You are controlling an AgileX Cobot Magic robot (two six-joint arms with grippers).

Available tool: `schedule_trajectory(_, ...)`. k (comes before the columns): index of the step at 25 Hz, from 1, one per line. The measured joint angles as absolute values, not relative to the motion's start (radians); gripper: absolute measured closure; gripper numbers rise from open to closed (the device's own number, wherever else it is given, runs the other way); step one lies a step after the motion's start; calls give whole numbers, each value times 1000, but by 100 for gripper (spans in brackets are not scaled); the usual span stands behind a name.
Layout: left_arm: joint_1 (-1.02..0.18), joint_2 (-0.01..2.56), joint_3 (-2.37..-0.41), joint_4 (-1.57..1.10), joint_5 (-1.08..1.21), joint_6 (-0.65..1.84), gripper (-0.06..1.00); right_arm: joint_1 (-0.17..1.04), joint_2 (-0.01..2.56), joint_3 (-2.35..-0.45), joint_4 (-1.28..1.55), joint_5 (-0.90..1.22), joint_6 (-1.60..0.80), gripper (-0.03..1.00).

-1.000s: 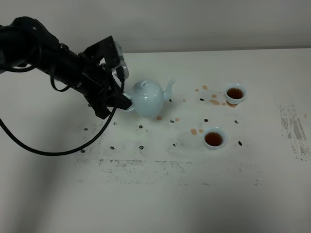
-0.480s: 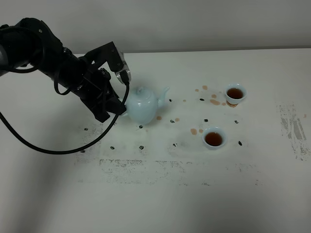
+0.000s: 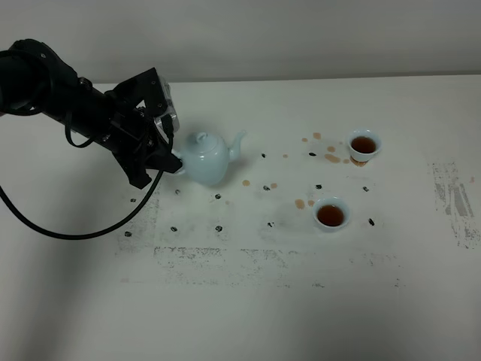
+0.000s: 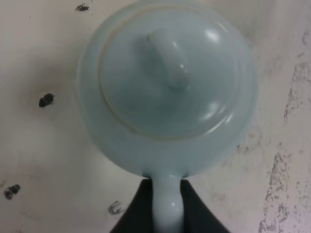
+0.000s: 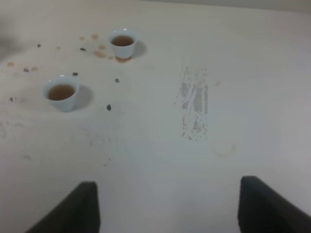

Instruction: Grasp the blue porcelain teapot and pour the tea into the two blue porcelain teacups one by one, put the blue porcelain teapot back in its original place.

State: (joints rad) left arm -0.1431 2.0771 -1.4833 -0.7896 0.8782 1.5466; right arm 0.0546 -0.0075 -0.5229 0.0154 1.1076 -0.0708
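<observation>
Teapot (image 3: 204, 156) handle clamped; left end effector (image 3: 171, 159) low, reaching rightward

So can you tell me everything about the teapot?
The teapot is pale blue, round and shiny, like glazed porcelain. Its lid is on, with a little knob on top. The short curved spout points toward the two cups, which stand well apart from it. It sits upright. The left gripper is shut on its thin handle, one black finger on each side. Whether its bottom touches the table can't be told.
</observation>
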Motion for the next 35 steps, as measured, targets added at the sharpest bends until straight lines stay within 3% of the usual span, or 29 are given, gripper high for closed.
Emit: schedule_trajectory(35, -168, 2203, -1483, -841, 795, 1674, 94, 55, -8, -523, 15, 1108, -71, 39)
